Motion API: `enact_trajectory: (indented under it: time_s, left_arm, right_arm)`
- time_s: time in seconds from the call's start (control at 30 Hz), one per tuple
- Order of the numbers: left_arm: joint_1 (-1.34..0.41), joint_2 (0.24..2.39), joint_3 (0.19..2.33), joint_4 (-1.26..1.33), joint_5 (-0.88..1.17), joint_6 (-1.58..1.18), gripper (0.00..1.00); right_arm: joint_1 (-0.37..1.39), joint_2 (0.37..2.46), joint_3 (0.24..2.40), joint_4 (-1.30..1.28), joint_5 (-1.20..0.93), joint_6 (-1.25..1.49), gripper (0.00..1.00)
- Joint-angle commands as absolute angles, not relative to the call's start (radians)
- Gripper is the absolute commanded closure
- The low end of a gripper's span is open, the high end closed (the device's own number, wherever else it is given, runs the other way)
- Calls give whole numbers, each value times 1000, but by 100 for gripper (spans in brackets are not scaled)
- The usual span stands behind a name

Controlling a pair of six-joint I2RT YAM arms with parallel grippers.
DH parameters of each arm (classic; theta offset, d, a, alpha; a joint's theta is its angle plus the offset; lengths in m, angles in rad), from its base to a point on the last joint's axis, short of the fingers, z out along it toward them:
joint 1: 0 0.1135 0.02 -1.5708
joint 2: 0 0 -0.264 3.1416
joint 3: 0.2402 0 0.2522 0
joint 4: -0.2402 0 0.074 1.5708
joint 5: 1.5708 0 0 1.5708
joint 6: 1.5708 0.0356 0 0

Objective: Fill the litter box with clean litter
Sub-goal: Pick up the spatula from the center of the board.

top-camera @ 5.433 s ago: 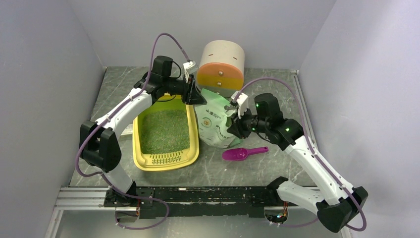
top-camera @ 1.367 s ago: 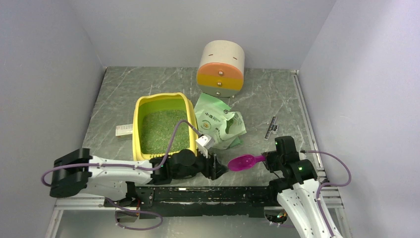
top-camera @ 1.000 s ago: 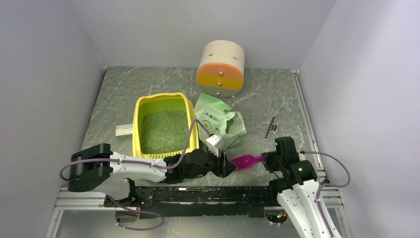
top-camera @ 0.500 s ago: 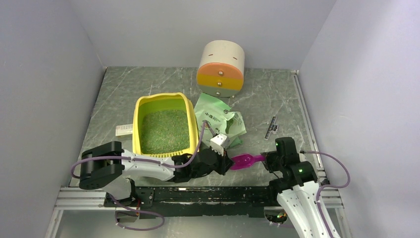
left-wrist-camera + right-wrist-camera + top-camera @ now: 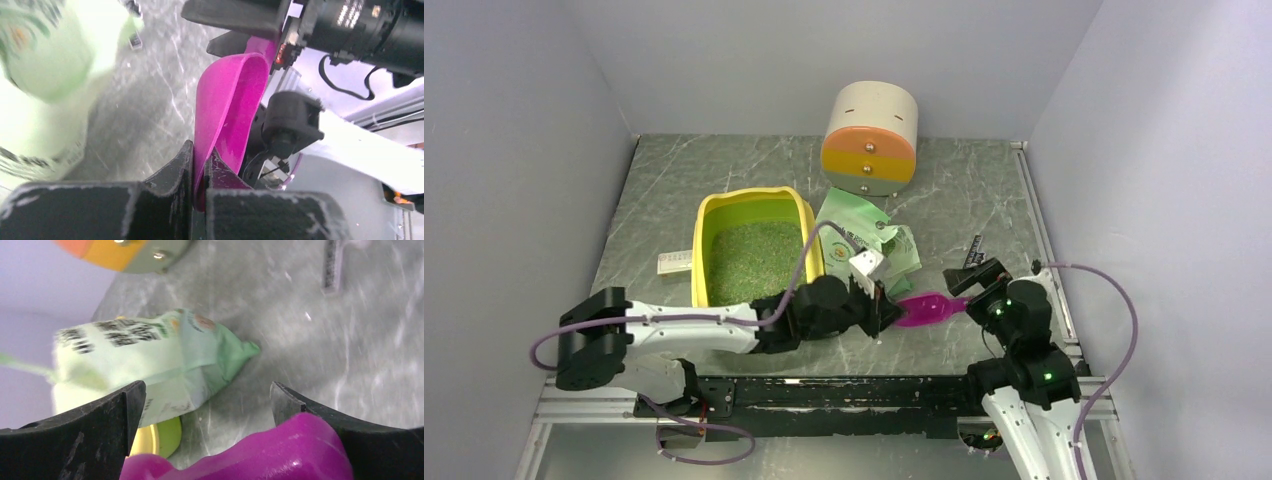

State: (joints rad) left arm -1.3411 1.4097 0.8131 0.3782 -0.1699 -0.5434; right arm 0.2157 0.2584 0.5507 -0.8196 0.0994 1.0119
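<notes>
The yellow litter box (image 5: 700, 262) stands left of centre and holds greenish-grey clean litter (image 5: 754, 262). A corner of the litter box (image 5: 150, 440) also shows in the right wrist view. My left gripper (image 5: 886, 308) (image 5: 200, 150) is shut on the rim of the magenta scoop's bowl (image 5: 924, 308) (image 5: 227, 100), just right of the box's near corner. My right gripper (image 5: 967, 288) (image 5: 205, 395) stands open around the scoop's handle (image 5: 280, 450). The handle lies low between the wide jaws, close to the right finger.
A pale green printed bag (image 5: 874, 245) (image 5: 150, 355) lies beside the box, just beyond the scoop. The round beige, orange and yellow drawer cabinet (image 5: 871, 135) stands at the back. A white label (image 5: 674, 262) lies left of the box. A black strip (image 5: 332, 265) lies on the marble right of the bag.
My left gripper reached the scoop's bowl and shut on its rim. My right gripper opened, letting go of the handle, and its wrist turned. The scoop shifted slightly farther from the bases.
</notes>
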Motion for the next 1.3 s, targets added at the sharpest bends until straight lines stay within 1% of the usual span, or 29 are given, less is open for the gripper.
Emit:
enact_trajectory:
  time_s: [0.0, 0.1, 0.23, 0.3, 0.43, 0.53, 0.7, 0.77, 0.9, 1.0, 1.13, 1.27]
  left_arm:
    - [-1283, 1328, 922, 243, 88, -459, 95]
    - [-1237, 1271, 959, 143, 147, -418, 95]
    - [-1100, 1207, 983, 46, 302, -411, 95]
    - [-1043, 1175, 1000, -22, 325, -381, 95]
    - [-932, 1143, 1030, -109, 351, -359, 95]
    - [-857, 1129, 1028, -103, 412, -361, 95]
    - [-737, 1134, 1048, -127, 532, -341, 95]
    - [-685, 1136, 1046, -117, 615, -331, 95]
    - [-573, 1149, 1007, -44, 867, -339, 95]
    - [-471, 1168, 1007, -55, 995, -320, 95]
    - [-434, 1171, 1008, -8, 1059, -335, 95]
    - [-423, 1208, 1058, -105, 1086, -249, 95]
  right_arm:
    - [215, 256, 663, -546, -27, 584, 1]
    - [216, 334, 756, -490, -190, 453, 0]
    - [215, 471, 857, -486, -404, 354, 0]
    - [216, 530, 899, -490, -501, 305, 0]
    - [215, 579, 952, -450, -658, 293, 0]
    - [215, 581, 953, -386, -709, 324, 0]
    - [215, 607, 945, -358, -803, 310, 0]
    - [216, 627, 936, -346, -869, 289, 0]
    - [216, 683, 915, -234, -998, 347, 0]
    - [214, 739, 923, -192, -1048, 375, 0]
    - [214, 795, 924, -163, -1101, 408, 0]
    - [214, 786, 900, -96, -1093, 469, 0]
